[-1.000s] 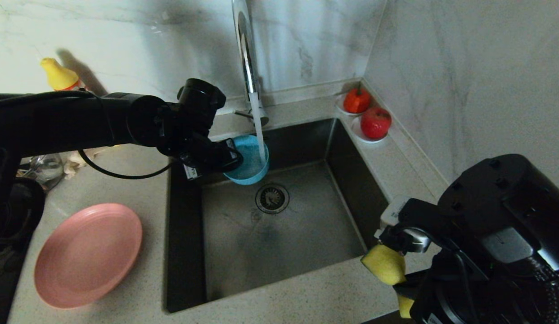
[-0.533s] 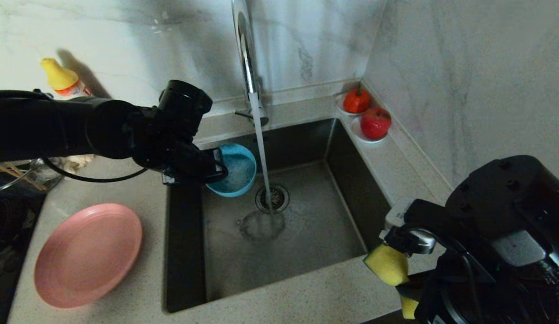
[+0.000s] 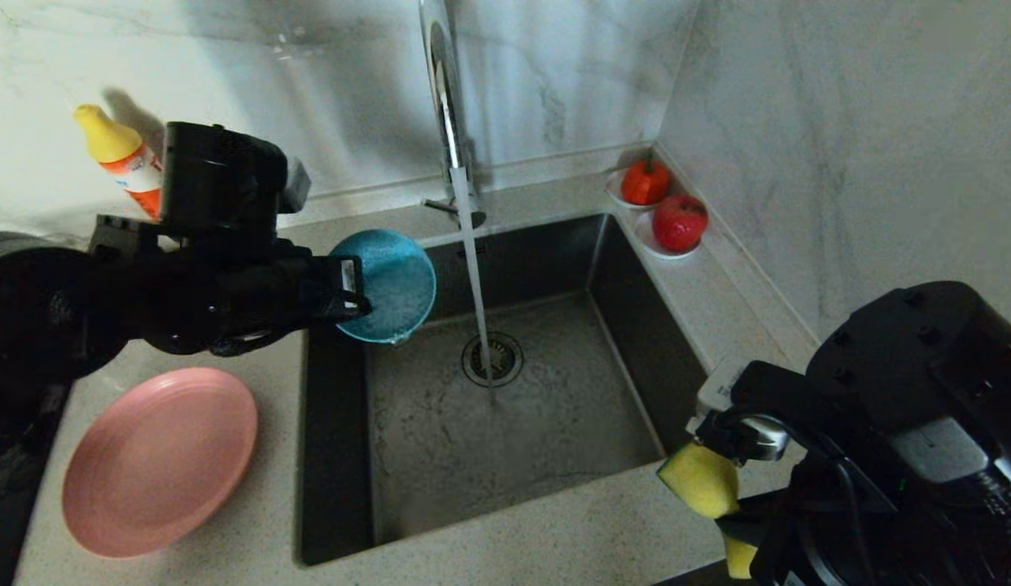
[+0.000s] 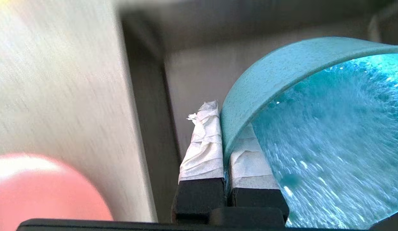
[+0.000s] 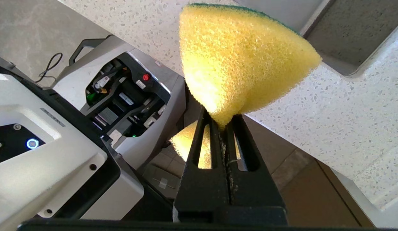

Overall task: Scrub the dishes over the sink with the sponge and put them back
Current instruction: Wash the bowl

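1. The teal bowl (image 3: 389, 284) is held above the left rear corner of the sink (image 3: 505, 439), tilted somewhat toward the front, with its open top facing up and water still in it. In the left wrist view its rim (image 4: 282, 73) is seen nipped between two white-wrapped fingers (image 4: 203, 144).
2. The left gripper (image 3: 352, 286) is clamped tight on that rim, one finger inside the bowl and one outside, with the arm reaching in from the counter on the left.
3. The sponge (image 3: 701, 478) is pinched by the right gripper (image 3: 729, 452) near the sink's front right corner, above the counter edge. In the right wrist view the yellow foam (image 5: 240, 61) is squeezed into a cone between the closed black fingers, and a thin green layer is seen along its far edge.
4. The pink plate (image 3: 159, 460) is lying flat on the counter left of the sink, well apart from the bowl.
5. Water is being run from the chrome tap (image 3: 444, 98) straight onto the drain strainer (image 3: 492, 359); the stream passes just beside the bowl.
6. A yellow-capped bottle (image 3: 119, 155) is partly hidden behind the left arm.
7. Two red fruits on white saucers (image 3: 664, 213) are set at the rear right corner against the wall.
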